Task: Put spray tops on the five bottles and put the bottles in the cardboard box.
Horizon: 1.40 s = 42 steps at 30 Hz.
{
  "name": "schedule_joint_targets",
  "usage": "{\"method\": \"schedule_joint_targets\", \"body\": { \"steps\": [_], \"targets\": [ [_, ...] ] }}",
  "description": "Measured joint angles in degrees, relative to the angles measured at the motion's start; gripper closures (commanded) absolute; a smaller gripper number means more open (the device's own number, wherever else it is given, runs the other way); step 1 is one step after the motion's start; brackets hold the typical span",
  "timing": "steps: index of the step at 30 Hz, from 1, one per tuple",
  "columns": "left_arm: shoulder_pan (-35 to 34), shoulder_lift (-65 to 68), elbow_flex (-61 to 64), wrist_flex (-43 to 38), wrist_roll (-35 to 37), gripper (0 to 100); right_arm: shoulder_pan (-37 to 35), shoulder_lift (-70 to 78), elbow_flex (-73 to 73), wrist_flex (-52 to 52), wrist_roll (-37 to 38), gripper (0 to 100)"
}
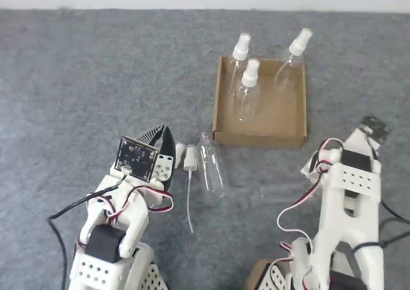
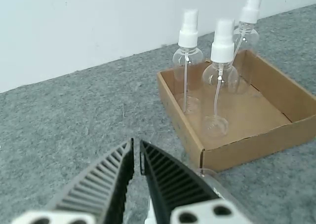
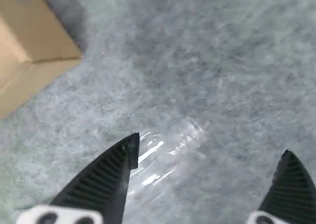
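Observation:
Three clear bottles with white spray tops [image 1: 248, 85] stand in the cardboard box [image 1: 259, 137]; the left wrist view shows these bottles [image 2: 219, 75] in the box [image 2: 247, 142] too. An open clear bottle [image 1: 211, 165] lies on the carpet just in front of the box. A loose spray top [image 1: 189, 165] with its long tube lies beside it. My left gripper [image 1: 164, 133] [image 2: 137, 144] is shut and empty, just left of the spray top. My right gripper [image 3: 211, 146] [image 1: 370, 128] is open above another lying clear bottle [image 3: 168, 152].
A small white cap [image 1: 180, 150] lies between the left gripper and the spray top. A box corner [image 3: 29, 61] shows near the right gripper. Grey carpet [image 1: 96, 79] covers the table, with free room on the left. A white wall stands behind.

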Motion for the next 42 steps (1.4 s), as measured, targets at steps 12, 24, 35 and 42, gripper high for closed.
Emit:
{"method": "schedule_joint_targets", "body": {
  "steps": [12,24,35,42],
  "targets": [
    [0.0,0.0,0.0,0.0,0.0,99,-18.4,0.0,0.5,-3.9,-17.9,62.6],
    [0.0,0.0,0.0,0.0,0.0,99,-11.3,0.0,9.2,-11.6,-16.1,63.0],
    [0.0,0.0,0.0,0.0,0.0,99,0.5,0.0,9.2,-14.7,-3.2,88.5],
    [0.0,0.0,0.0,0.0,0.0,99,3.3,0.0,9.2,-15.6,-2.5,88.7]
  ]
}}
